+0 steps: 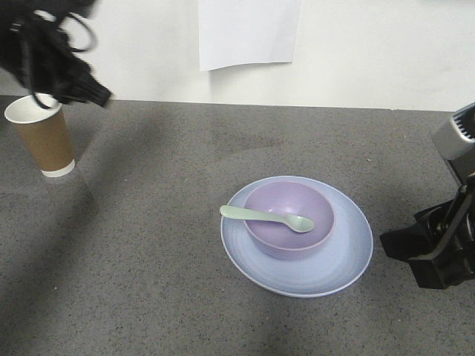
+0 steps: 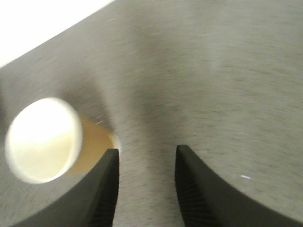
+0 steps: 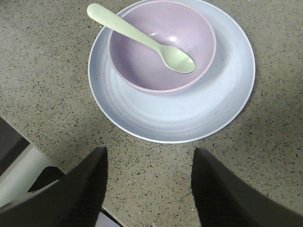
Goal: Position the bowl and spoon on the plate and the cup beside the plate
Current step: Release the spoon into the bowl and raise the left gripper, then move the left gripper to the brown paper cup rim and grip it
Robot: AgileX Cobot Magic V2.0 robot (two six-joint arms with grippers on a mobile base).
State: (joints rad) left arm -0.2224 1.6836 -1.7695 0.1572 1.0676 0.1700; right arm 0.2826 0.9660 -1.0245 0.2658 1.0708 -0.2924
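Left gripper point(image 2: 146, 184) is the one to watch, its fingers are spread apart with nothing between them, hovering over the far left end of the table point(image 1: 148, 245) with the cup point(image 2: 45, 140) just off to the side of one finger, not touching as far as I can tell (that view is pretty blurry). From the front view the cup point(image 1: 41, 135) is upright near the back wall, well apart from the plate point(image 1: 297, 236). Right gripper point(image 3: 147, 182) is also wide and empty, hanging just beside the plate's near edge. So progress-wise: the bowl point(image 1: 289, 219) already sits on the plate, a bit toward its back, and the spoon point(image 1: 266, 217) lies across the bowl's rim with its scoop end inside and handle poking out over the edge. That half looks done to me. What's left is the cup, which has to come over beside the plate, and it isn't grabbed yet.
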